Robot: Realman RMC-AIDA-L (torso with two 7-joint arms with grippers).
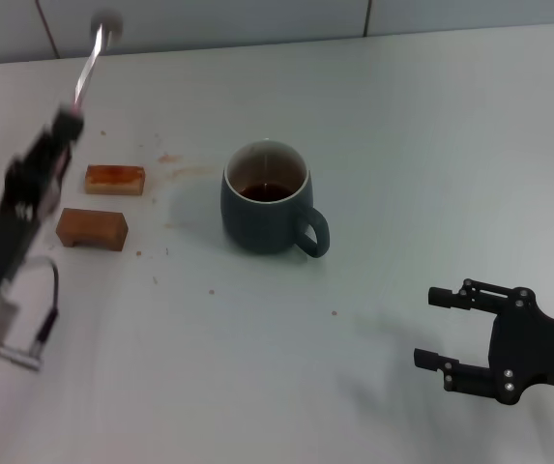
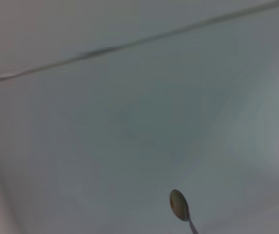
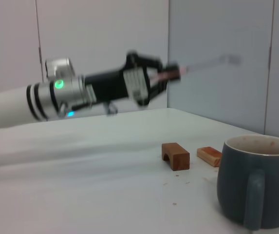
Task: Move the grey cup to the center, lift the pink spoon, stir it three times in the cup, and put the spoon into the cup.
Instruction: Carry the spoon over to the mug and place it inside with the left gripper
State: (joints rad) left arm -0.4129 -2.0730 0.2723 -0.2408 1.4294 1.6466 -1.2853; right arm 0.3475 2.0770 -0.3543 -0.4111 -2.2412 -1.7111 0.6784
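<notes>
Standing mid-way on a crumb-flecked white table (image 1: pixel 402 145) under tiled wall (image 1: pixel 209 19), grey cup (image 1: pixel 265 198); left end effector (image 1: pixel 64 126) grips pink spoon (image 1: pixel 91 63), right end effector (image 1: pixel 439 329) spread.

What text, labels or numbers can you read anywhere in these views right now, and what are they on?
None: no readable word, label, brand or number shows in any view.
Grey cup: plain, no print.
Pink spoon, held in the left tool: no marking.
Two brown blocks: unmarked.
Left arm: only a green indicator light, no text.
Right tool: plain black, no label visible.
</notes>
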